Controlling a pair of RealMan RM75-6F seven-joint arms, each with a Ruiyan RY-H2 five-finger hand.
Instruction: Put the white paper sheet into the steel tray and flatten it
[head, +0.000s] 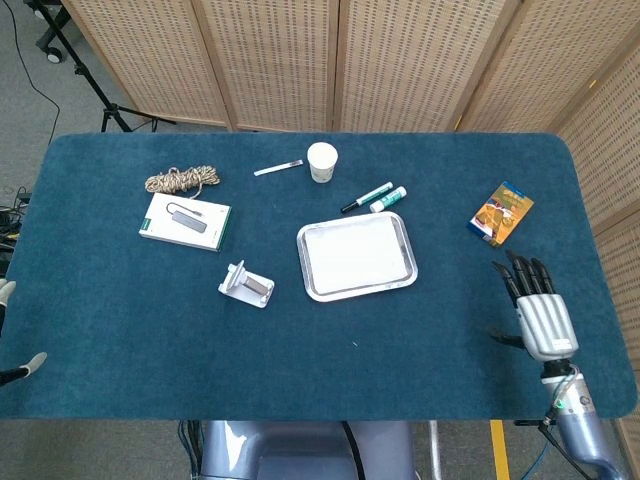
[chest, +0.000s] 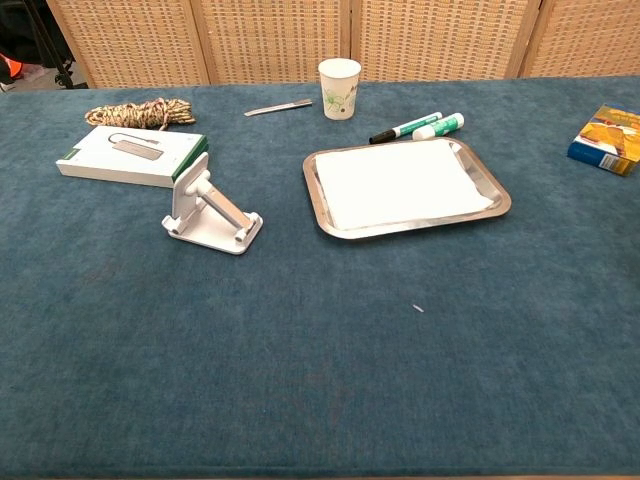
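The steel tray (head: 309, 281) sits near the middle of the table (head: 120, 330), and the white paper sheet (head: 354, 254) lies flat inside it, filling most of its floor. A white paper cup (head: 322, 161) stands upright toward the far edge; I cannot see what it holds, if anything. Two markers (head: 373, 196) lie just beyond the tray's far rim.

Only the head view shows my hands. My right hand (head: 539, 312) hovers over the near right corner with its fingers (head: 516, 272) straight and apart, holding nothing (well apart from the tray). My left hand (head: 12, 335) barely peeks in at the left edge; I cannot tell how its fingers lie. The chest view shows the sheet's surface closer, smooth within the rim.
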